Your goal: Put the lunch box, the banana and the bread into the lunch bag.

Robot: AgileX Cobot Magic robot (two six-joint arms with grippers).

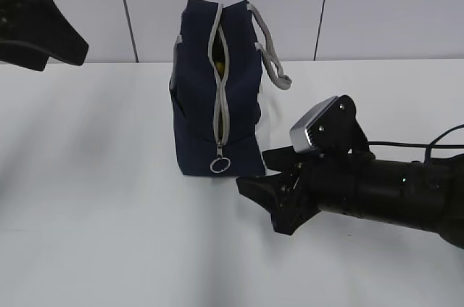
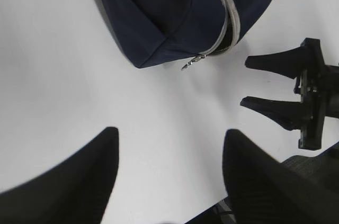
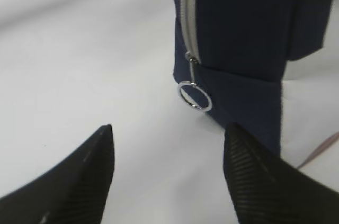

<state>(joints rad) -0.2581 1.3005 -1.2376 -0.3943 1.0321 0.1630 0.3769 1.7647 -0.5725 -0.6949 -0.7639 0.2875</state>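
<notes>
Table: a plain white tabletop (image 1: 94, 198) is seen, with nothing loose lying on it in any view
Lunch bag: a boxy navy-blue fabric bag (image 1: 199, 104) with grey strap handles (image 1: 270, 53) is stood upright near the middle of the table, its zipped end turned toward the camera
Zipper: the grey zipper track (image 1: 221, 82) is parted near the top and drawn together lower down; a glimpse of yellow (image 1: 217, 62) is caught through the gap, judged to be the banana
Right gripper: the black right gripper (image 1: 262, 173) is held low just beside the bag's base, jaws spread and nothing between them
Left gripper: the black left gripper (image 2: 169, 173) is raised well apart from the bag, jaws likewise spread and empty
Ring pull: the small metal ring pull (image 3: 194, 97) is hung at the lower end of the zipper, in line with the right gripper
Progress: lunch box and bread cannot be seen anywhere, so all three are judged packed; only closing the bag, if wanted, is judged left
</notes>
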